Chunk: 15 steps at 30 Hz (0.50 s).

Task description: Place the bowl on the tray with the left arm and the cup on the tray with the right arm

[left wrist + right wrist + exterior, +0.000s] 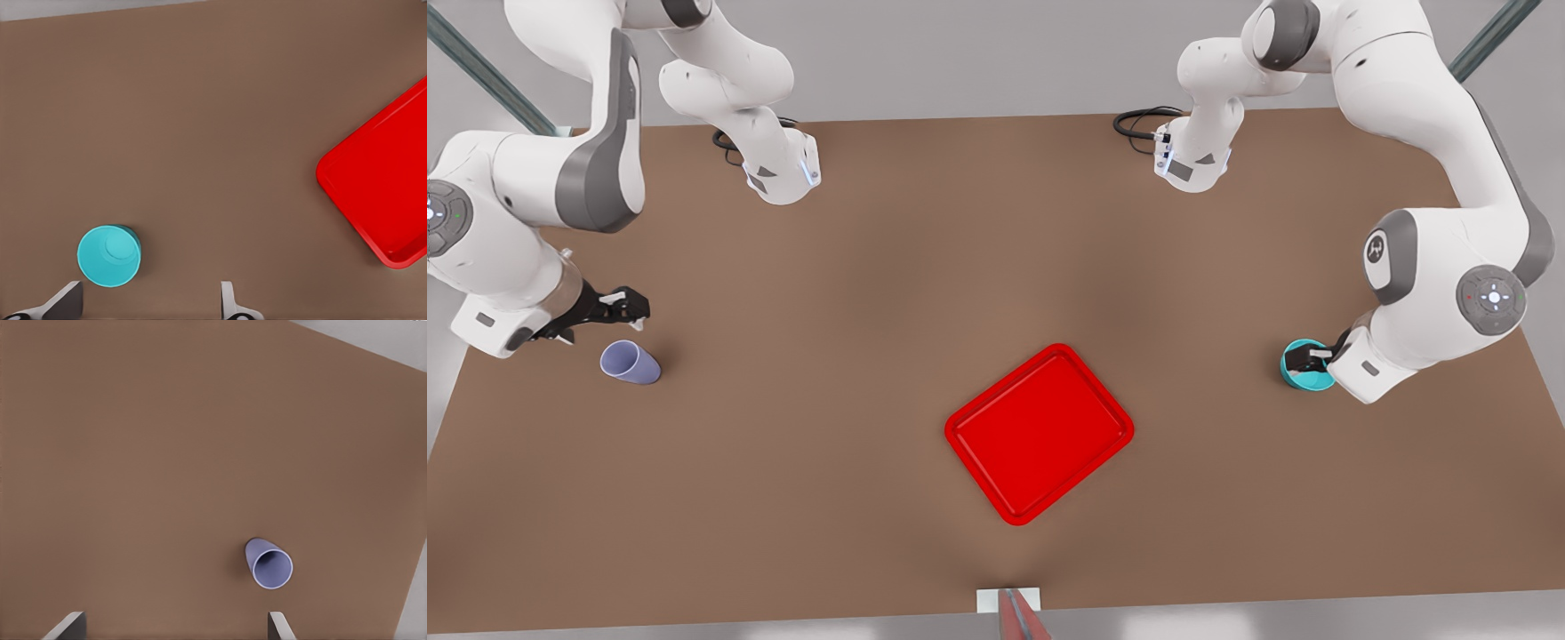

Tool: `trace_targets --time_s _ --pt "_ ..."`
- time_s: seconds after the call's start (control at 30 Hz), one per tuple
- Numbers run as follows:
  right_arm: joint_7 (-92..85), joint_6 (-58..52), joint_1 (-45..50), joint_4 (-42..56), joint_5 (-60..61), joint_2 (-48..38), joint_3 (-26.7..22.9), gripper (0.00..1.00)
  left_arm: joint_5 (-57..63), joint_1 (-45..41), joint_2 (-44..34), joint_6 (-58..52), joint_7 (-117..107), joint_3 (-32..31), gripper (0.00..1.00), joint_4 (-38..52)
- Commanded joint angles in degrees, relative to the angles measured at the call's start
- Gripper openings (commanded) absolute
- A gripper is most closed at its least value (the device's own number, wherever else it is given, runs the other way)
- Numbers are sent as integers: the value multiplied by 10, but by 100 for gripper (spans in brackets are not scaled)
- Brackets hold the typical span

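Because both vessels are small, smooth and rigid-looking, each will probably be light but slippery, so a pinch across the rim or wall is the likely hold. The small round teal bowl [1303, 366] stands upright on the brown table [854, 267] at the front view's right, well apart from the flat bright red rectangular tray [1039, 433] with rounded corners and a low rim, which lies empty near the table's middle. Its wall is thin and its mouth wide, so one finger inside and one outside the rim seems the surest grasp. The left gripper [1312, 357] hangs directly over the bowl in the front view; in the left wrist view its fingers [228, 301] stand wide apart, holding nothing, with the bowl [109, 255] just beside one fingertip rather than centred between them. The small plain lavender tapered cup [631, 363] stands at the front view's left, also far from the tray. Being narrower, it could be spanned across its whole body, though its taper may let it slip downward. The right gripper [624, 305] hovers near the cup, above and beside it, not touching; the right wrist view shows its fingers [277, 625] spread wide and empty, with the cup [269, 564] lying toward one finger.
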Motion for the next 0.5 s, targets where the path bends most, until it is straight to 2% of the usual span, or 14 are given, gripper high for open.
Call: trace_targets --time_s 0.0,0.07,0.13,0.23,0.3,0.47 --pt "0 0 -1 0 0 0 0 100 4 0 0 0 -1 0 100 -1" --pt "0 0 -1 0 0 0 0 100 -4 6 14 1 1 4 100 -2" --pt "0 0 -1 0 0 0 0 100 -71 51 21 11 49 19 100 -33" --pt "-1 1 -2 0 0 2 0 100 -116 131 43 43 173 31 100 -104" --pt "0 1 -2 1 0 3 0 100 -147 165 44 112 268 45 100 -173" --pt "-1 1 -3 1 1 8 -1 100 -174 194 108 156 342 54 100 -181"
